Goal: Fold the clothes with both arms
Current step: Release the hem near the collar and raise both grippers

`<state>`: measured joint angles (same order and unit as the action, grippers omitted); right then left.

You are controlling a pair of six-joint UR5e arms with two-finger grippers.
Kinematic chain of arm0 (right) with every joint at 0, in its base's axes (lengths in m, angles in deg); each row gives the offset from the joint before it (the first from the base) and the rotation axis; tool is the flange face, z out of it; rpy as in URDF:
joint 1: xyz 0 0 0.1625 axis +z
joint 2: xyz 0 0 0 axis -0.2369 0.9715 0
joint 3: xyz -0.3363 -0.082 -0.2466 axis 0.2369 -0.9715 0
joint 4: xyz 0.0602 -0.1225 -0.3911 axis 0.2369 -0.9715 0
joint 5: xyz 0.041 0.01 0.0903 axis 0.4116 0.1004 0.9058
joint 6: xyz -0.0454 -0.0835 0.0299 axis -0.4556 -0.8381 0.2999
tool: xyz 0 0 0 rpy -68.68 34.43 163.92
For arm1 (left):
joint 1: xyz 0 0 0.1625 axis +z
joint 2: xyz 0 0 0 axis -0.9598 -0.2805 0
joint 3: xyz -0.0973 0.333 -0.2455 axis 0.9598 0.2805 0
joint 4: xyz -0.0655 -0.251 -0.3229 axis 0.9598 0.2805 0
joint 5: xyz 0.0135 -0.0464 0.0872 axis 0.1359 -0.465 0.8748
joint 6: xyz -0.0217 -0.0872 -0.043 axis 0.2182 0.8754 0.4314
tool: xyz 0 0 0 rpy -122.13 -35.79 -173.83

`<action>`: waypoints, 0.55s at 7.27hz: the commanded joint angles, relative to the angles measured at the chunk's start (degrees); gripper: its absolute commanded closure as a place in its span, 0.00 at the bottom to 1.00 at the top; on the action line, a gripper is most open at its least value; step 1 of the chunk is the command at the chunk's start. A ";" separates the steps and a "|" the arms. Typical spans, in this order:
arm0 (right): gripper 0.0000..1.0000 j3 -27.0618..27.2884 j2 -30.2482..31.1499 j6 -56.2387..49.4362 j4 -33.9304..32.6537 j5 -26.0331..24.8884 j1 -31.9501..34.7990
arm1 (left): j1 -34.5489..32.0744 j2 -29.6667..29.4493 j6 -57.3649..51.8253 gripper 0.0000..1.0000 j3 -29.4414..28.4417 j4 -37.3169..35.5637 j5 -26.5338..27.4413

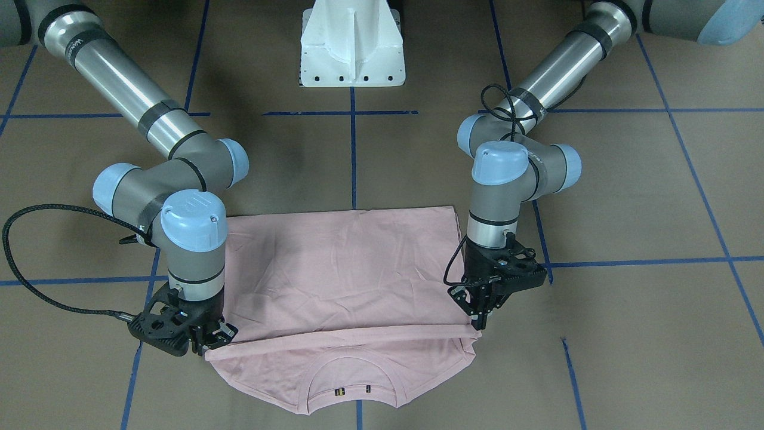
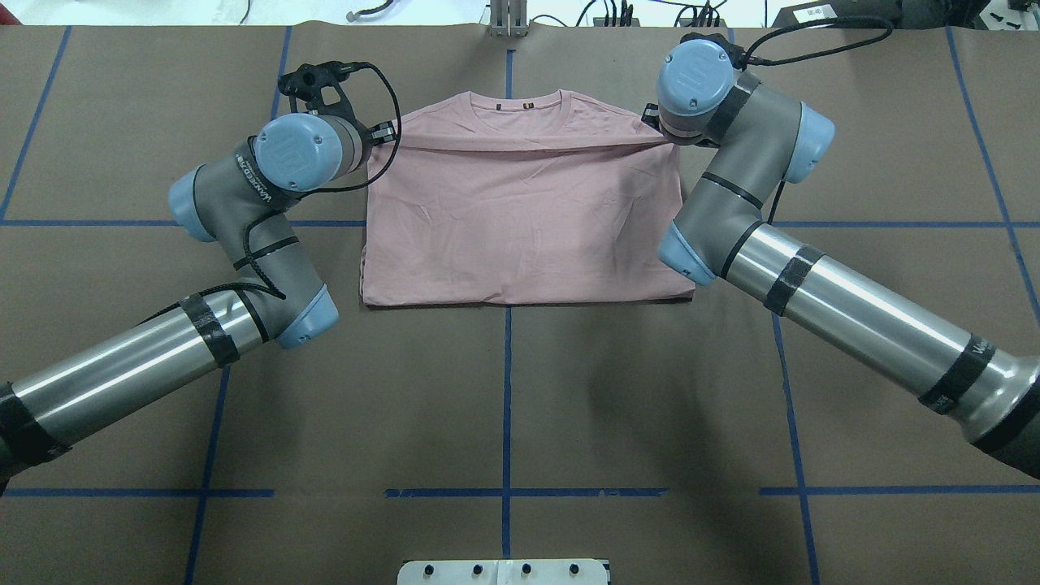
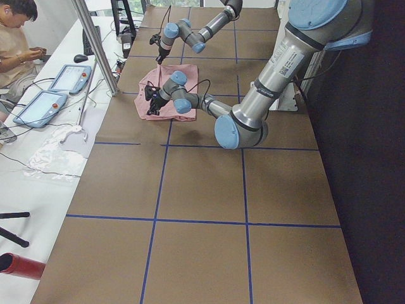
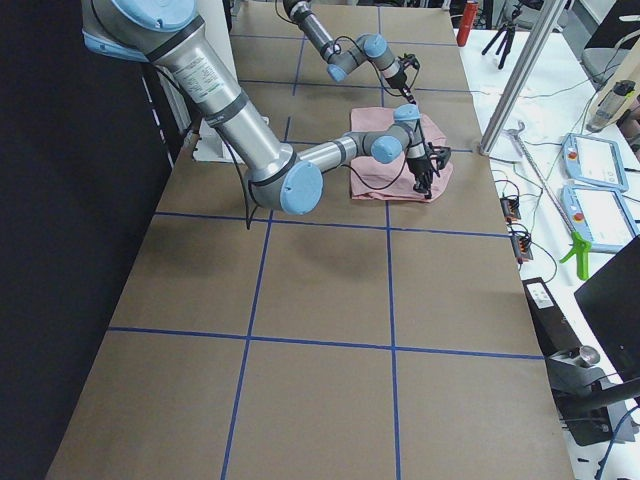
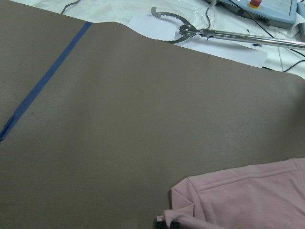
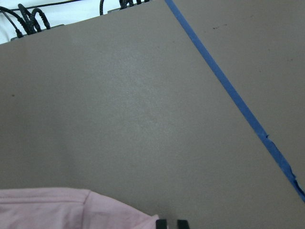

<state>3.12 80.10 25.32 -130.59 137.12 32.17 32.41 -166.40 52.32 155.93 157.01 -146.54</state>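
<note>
The clothes are one pale pink T-shirt [image 1: 346,269] [image 2: 520,219], lying flat on the brown table with its lower part folded over towards the collar [image 1: 352,376]. The folded edge runs taut between both grippers. My left gripper [image 1: 479,319] [image 2: 383,134] is shut on the shirt's folded corner on that side. My right gripper [image 1: 209,346] [image 2: 660,132] is shut on the opposite corner. Pink cloth [image 5: 248,195] fills the bottom right of the left wrist view. In the right wrist view the cloth [image 6: 71,210] lies at the bottom left, beside closed black fingertips [image 6: 164,223].
The white pedestal base [image 1: 352,54] stands behind the shirt. Blue tape lines [image 2: 507,390] cross the brown table. Beyond the far edge, a side table holds tablets [image 3: 66,79], cables and a metal grabber tool [image 5: 190,33], and a person [image 3: 16,38] sits there.
</note>
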 commanded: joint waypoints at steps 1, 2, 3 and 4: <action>0.00 2.70 -0.34 0.21 0.36 0.66 0.96 | -2.46 0.16 0.08 0.00 -0.02 3.37 -4.70; 0.00 9.16 2.44 0.12 0.44 7.71 3.15 | -6.30 0.77 -0.09 0.00 1.98 5.13 -13.78; 0.00 20.71 10.39 0.99 0.44 12.22 3.61 | -7.91 4.43 -0.01 0.00 7.31 6.01 -24.22; 0.00 29.79 18.82 3.52 0.44 12.18 1.17 | -7.75 8.30 0.08 0.00 10.58 10.72 -25.02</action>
<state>21.27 89.51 26.61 -130.16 147.01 34.73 25.58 -162.26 52.31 162.10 163.60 -166.45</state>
